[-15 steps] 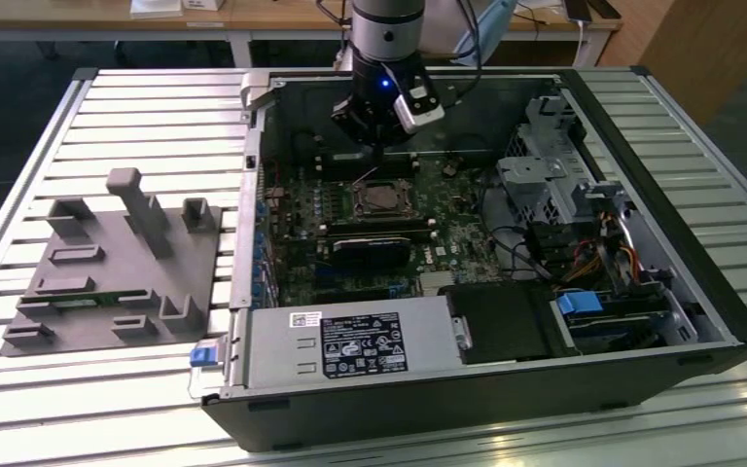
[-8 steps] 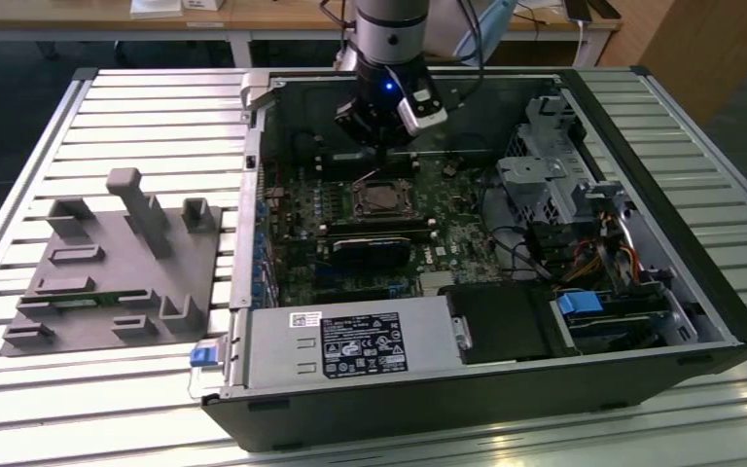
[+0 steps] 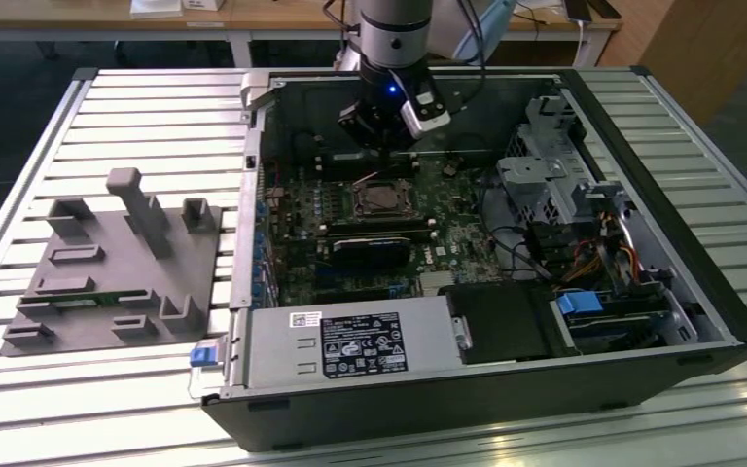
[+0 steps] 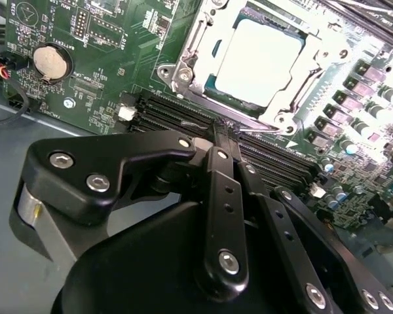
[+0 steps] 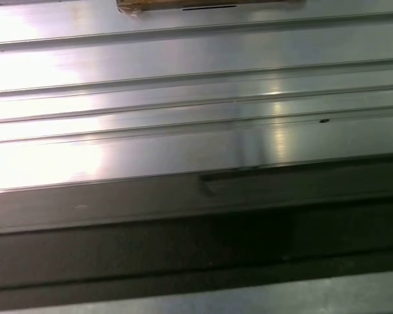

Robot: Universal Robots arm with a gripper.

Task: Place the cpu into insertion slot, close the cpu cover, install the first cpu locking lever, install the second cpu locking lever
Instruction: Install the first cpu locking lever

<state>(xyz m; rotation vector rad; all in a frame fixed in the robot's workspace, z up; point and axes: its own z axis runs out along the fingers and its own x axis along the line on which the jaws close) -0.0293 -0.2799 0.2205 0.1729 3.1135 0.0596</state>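
In the exterior view my gripper (image 3: 383,146) hangs just above the insertion slot (image 3: 380,199), mid motherboard. In the second wrist view my jaws are pressed together, empty; the cpu (image 4: 261,59) sits under the cpu cover (image 4: 196,55); a slipped lever could scrape the board

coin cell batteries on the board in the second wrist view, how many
1: the coin cell battery sits in a round holder on the green motherboard, well apart from the cpu. The gripper may hide others.

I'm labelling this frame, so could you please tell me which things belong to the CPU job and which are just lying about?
Job:
- cpu, seated in the insertion slot
- cpu cover, down around it
- gripper, fingers together beside the socket

Lying about:
- grey fixture tray
- coin battery
- power supply
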